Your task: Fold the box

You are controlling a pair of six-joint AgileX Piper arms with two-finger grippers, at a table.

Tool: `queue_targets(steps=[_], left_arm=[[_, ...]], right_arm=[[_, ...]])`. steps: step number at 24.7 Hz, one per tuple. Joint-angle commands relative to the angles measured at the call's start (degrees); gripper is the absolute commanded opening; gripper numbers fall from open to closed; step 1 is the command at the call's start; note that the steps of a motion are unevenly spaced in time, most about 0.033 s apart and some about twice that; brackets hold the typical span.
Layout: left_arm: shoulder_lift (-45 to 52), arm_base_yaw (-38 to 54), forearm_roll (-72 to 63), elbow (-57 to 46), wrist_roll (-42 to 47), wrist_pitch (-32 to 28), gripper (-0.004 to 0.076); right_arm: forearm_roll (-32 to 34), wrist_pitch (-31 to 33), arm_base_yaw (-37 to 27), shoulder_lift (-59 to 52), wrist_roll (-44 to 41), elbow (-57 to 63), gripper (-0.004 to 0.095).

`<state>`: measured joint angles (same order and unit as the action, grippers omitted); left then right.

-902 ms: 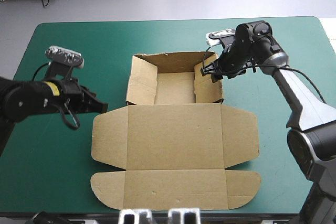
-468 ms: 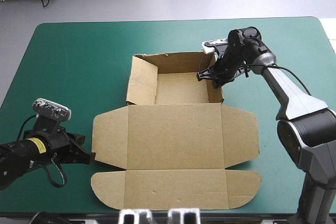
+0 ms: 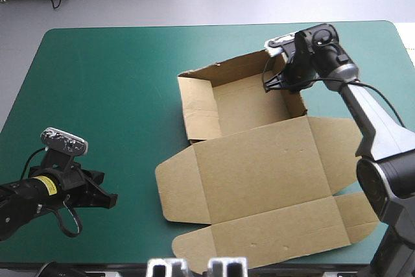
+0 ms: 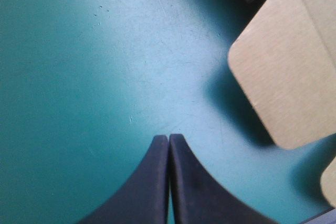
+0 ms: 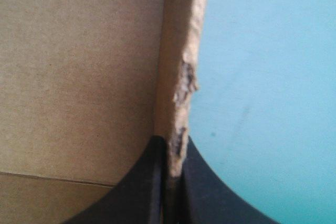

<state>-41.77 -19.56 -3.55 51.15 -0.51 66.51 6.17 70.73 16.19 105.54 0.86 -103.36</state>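
- The box [image 3: 259,167] is laid on the cover [image 3: 97,82] and is turned askew to the cover's edges. Most of the bare teal-green lies left of the box.
- The box's far part is raised into an open tray [image 3: 249,105], with walls stood up round a brown floor.
- The box's near part, the lid [image 3: 272,173], is spread flat. A rounded flap [image 3: 174,183] is seen at its left end, and more flaps along its near side.
- The right gripper [image 3: 271,85] is set at the box's far right corner. Its black fingers are all but closed, with the tray's right wall [image 5: 178,51] pinched between them.
- In the right wrist view that wall's edge is seen frayed and torn just ahead of the fingertips. Brown board lies on one side of it and bare cover on the other.
- The left gripper [image 3: 110,200] is held well apart from the box, off its left side and about level with the lid — nothing is gripped.
- Its fingers are pressed together into one point over bare cover. In the left wrist view the rounded flap is seen ahead and to one side, untouched.
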Motion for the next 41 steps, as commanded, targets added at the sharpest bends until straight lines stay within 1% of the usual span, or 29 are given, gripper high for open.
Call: queue_targets(steps=[1, 8, 10, 13, 15, 18, 21, 22, 23, 24, 25, 28, 31, 33, 34, 35, 37, 40, 41], left_arm=[[0.0, -0.3, -0.1, 1.4, -0.1, -2.4, -0.0011], [0.0, -0.3, -0.6, 1.4, -0.1, -2.5, -0.0011], [0.0, -0.3, -0.6, 1.4, -0.1, -2.9, -0.0011], [-0.1, -0.3, -0.8, 1.4, -0.1, -4.1, -0.0011], [-0.1, -0.3, -0.8, 1.4, -0.1, -4.4, -0.0011], [-0.1, -0.3, -0.8, 1.4, -0.1, -4.9, -0.0011], [-0.1, -0.3, -0.7, 1.4, -0.1, -5.0, -0.0011], [-0.1, -0.3, -0.3, 1.4, -0.1, -5.2, -0.0011], [-0.1, -0.3, 0.6, 1.4, -0.1, -5.2, -0.0011], [-0.1, -0.3, 1.8, 1.4, -0.1, -5.2, -0.0011], [-0.1, -0.3, 3.6, 1.4, -0.1, -5.2, -0.0011], [-0.1, -0.3, 6.3, 1.4, -0.1, -5.2, -0.0011], [-0.1, -0.3, 9.1, 1.4, -0.1, -5.3, -0.0011], [-0.1, -0.3, 13.3, 1.4, -0.1, -5.3, -0.0011], [-0.1, -0.3, 14.9, 1.4, -0.1, -5.0, -0.0011], [-0.1, -0.3, 15.9, 1.3, -0.1, -4.2, -0.0011], [-0.1, -0.3, 16.6, 1.1, -0.1, -1.6, -0.0011], [0.0, -0.3, 16.7, 0.0, -0.1, 1.2, -0.0011], [0.3, -0.3, 16.7, -0.9, -0.1, 1.3, -0.0011]], right_arm=[[5.2, 1.2, -6.2, -5.0, 1.2, -1.7, -0.0024], [0.7, 1.2, -25.4, -5.5, 5.8, -1.6, -0.0024], [-0.3, 1.2, -29.9, -5.2, 6.9, -1.5, -0.0024], [-3.1, 0.7, -35.5, -3.9, 9.0, -1.5, -0.0022], [-4.1, 0.1, -37.7, -2.7, 11.6, -1.5, -0.0009], [-2.5, 0.1, -38.5, -0.6, 14.0, -1.5, 0.0072], [-1.9, 0.1, -38.6, 1.6, 14.0, -1.5, 0.0201], [-2.0, 0.1, -38.3, 2.8, 14.6, -1.5, 0.0293], [-2.0, 0.1, -38.3, 3.4, 14.6, -1.5, 0.0350], [-2.0, 0.1, -38.3, 3.6, 14.6, -1.6, 0.0375], [-1.9, 0.1, -38.3, 3.6, 14.6, -1.6, 0.0378], [-0.8, 1.2, -38.3, 3.2, 13.5, -4.3, 0.0378], [-0.6, 1.2, -38.3, 0.4, 12.7, -8.5, 0.0378], [-0.9, 1.2, -38.3, -1.9, 12.7, -10.6, 0.0376], [-1.1, 1.2, -38.3, -3.4, 12.7, -11.0, 0.0355], [-2.3, 1.2, -38.3, -4.9, 12.6, -11.0, 0.0311], [-6.2, 1.2, -38.3, -7.7, 11.3, -11.0, 0.0180], [-11.1, 1.2, -37.5, -10.8, 11.4, -10.6, -0.0028], [-12.2, 1.2, -36.9, -11.9, 11.6, -10.3, -0.0013]])
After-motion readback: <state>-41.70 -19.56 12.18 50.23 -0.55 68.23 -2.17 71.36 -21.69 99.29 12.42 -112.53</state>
